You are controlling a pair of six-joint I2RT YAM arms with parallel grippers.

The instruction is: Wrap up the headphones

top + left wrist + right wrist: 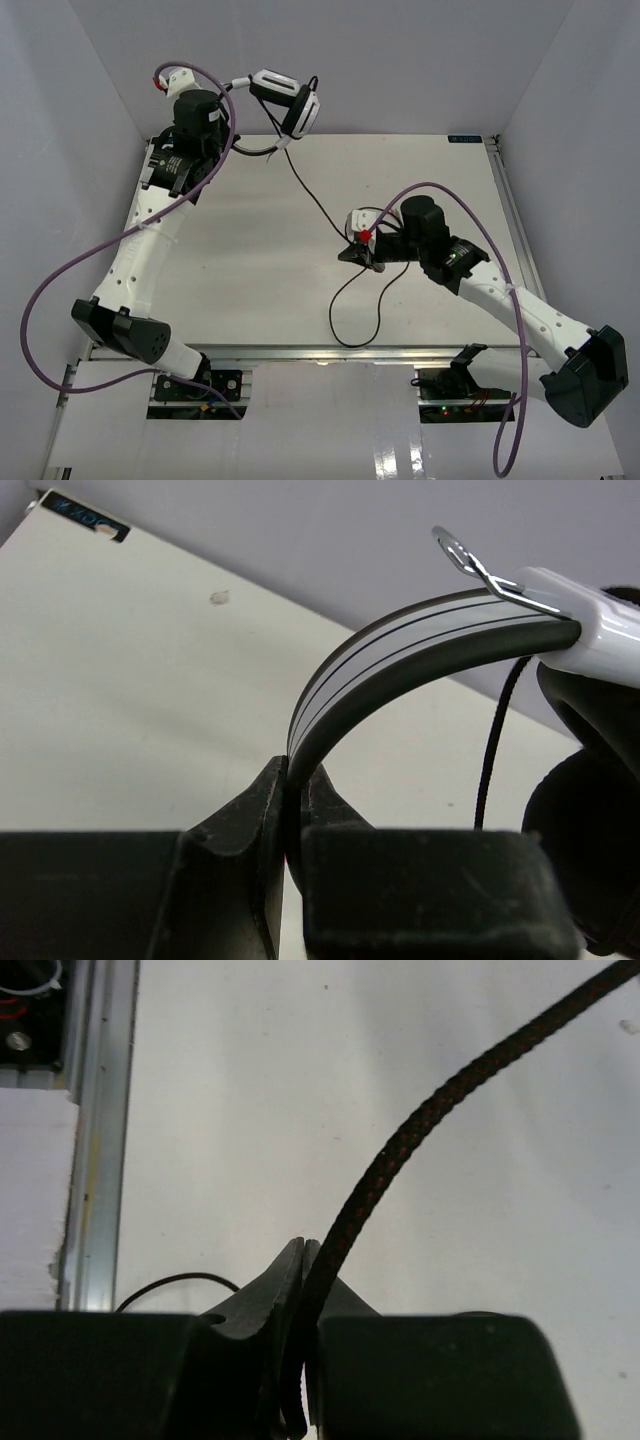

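The headphones (298,108) hang in the air over the table's back edge, with a white-and-black earcup (590,810) at the right. My left gripper (238,148) (293,770) is shut on the black headband (400,645), which arches up out of the jaws. The thin black cord (315,200) runs from the headphones down across the table to my right gripper (358,256) (305,1250), which is shut on it. In the right wrist view the braided cord (430,1110) rises up and to the right from the jaws. The cord's free end lies in a loop (345,325) on the table.
The white table (250,260) has an aluminium rail (505,200) (95,1160) along its edges and white walls on three sides. Thick purple cables (60,290) arc beside both arms.
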